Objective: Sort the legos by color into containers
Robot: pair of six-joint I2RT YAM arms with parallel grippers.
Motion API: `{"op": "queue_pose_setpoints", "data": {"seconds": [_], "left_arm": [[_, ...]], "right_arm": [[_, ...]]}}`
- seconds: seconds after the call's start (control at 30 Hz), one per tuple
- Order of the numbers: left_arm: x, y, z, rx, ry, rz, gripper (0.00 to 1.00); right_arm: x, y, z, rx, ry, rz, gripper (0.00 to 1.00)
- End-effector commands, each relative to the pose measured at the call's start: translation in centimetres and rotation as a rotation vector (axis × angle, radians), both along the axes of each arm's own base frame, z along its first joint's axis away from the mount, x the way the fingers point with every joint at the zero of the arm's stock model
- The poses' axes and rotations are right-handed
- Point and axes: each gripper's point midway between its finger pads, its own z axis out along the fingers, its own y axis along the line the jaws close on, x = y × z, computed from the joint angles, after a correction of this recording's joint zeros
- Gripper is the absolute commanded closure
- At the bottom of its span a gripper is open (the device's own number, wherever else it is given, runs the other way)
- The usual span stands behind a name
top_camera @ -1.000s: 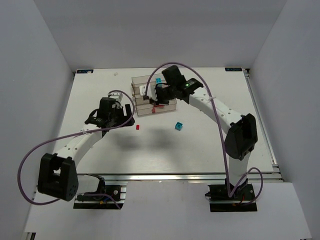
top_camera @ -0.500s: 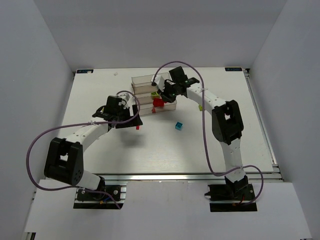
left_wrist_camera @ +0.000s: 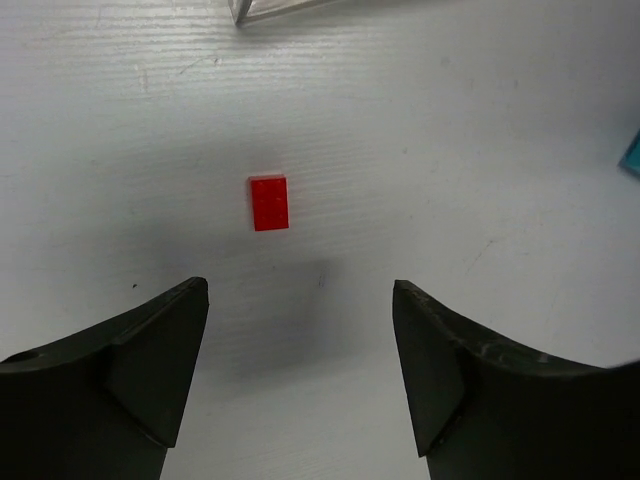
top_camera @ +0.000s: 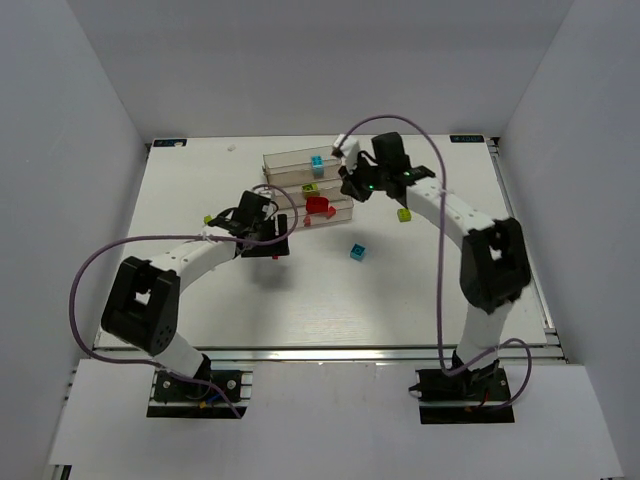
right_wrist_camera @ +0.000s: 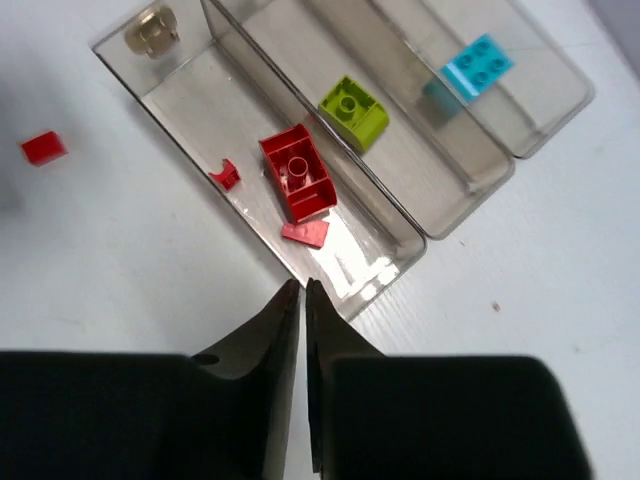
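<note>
Left wrist view, red lego point(left_wrist_camera: 269, 202) lying just ahead of spread left gripper point(left_wrist_camera: 300, 292)

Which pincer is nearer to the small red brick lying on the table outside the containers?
Left. The left pincer, open, hangs just behind the red brick. The right pincer, shut, is at the end of the containers, clearly farther from it.

White table point(top_camera: 420, 290) within 3 pale walls point(top_camera: 60, 150); aluminium rail point(top_camera: 350, 352) along its near edge.
</note>
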Motion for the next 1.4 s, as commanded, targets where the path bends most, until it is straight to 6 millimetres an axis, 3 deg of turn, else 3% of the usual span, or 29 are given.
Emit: {"op": "queue_pose_setpoints", "data": {"seconds": [0.0, 0.03, 0.07, 0.1, 0.17, 0.2, 0.23, 0.37, 0.7, 0.73, 0.87, 0.93, 0.97, 1.1, 1.17, 1.2, 1.23, 1.27, 1.37], "left_arm": [[1.8, 0.4, 1.1, 0.086, -0.057, 0.049, 0.18], [1.8, 0.4, 0.3, 0.113, -0.045, 0.045, 0.2], [1.9, 0.1, 0.2, 0.128, -0.043, 0.044, 0.24], [2.3, 0.3, 0.1, 0.146, -0.041, 0.052, 0.35], [2.4, -0.1, -0.6, 0.158, -0.024, 0.043, 0.43], [2.8, -0.1, -0.6, 0.166, -0.026, 0.048, 0.47], [2.8, -0.3, -1.0, 0.187, -0.023, 0.051, 0.47], [3.1, 0.2, -1.8, 0.237, -0.017, 0.079, 0.48], [4.0, -0.2, -3.6, 0.275, 0.013, 0.093, 0.5], [3.7, -0.5, -3.7, 0.275, 0.016, 0.083, 0.57], [3.1, 0.0, -4.1, 0.287, 0.03, 0.088, 0.62], [3.0, 0.0, -4.0, 0.284, 0.028, 0.089, 0.7], [2.8, 0.0, -4.0, 0.282, 0.032, 0.09, 0.82], [2.6, -1.4, -1.4, 0.206, 0.002, 0.057, 0.97], [2.3, -3.2, 1.7, 0.137, -0.049, -0.013, 1.0], [2.5, -3.8, 3.1, 0.106, -0.078, -0.033, 1.0], [2.8, -4.4, 5.5, 0.06, -0.139, -0.056, 1.0], [3.4, -4.9, 7.1, 0.036, -0.188, -0.081, 1.0], [5.2, -6.4, 10.1, -0.037, -0.295, -0.134, 1.0]], "right_arm": [[-1.5, -0.4, 8.8, 0.275, -0.119, -0.08, 0.9], [-3.0, -1.1, 11.4, 0.329, -0.147, -0.091, 0.96], [-4.1, -1.5, 11.7, 0.353, -0.139, -0.09, 0.97], [-5.9, -2.3, 12.0, 0.383, -0.133, -0.082, 0.98], [-7.3, -3.3, 12.0, 0.412, -0.111, -0.104, 1.0], [-8.2, -4.2, 13.8, 0.456, -0.142, -0.104, 1.0], [-9.0, -4.7, 12.7, 0.459, -0.123, -0.111, 1.0], [-9.1, -7.7, 13.4, 0.491, -0.124, -0.173, 1.0], [-9.2, -10.6, 14.0, 0.552, -0.126, -0.182, 1.0], [-9.3, -10.5, 14.0, 0.553, -0.124, -0.18, 1.0], [-9.3, -11.0, 14.1, 0.573, -0.115, -0.189, 1.0], [-9.2, -11.4, 14.1, 0.577, -0.113, -0.196, 1.0], [-9.2, -11.6, 14.1, 0.582, -0.109, -0.202, 1.0], [-9.2, -12.1, 14.1, 0.588, -0.108, -0.207, 1.0], [-9.1, -12.4, 14.1, 0.588, -0.11, -0.212, 0.85], [-9.1, -12.4, 14.0, 0.585, -0.11, -0.206, 0.7], [-9.0, -12.6, 13.6, 0.578, -0.11, -0.209, 0.51], [-9.2, -12.3, 13.3, 0.573, -0.101, -0.187, 0.15], [-9.2, -12.0, 11.9, 0.543, -0.094, -0.136, 0.11]]}}
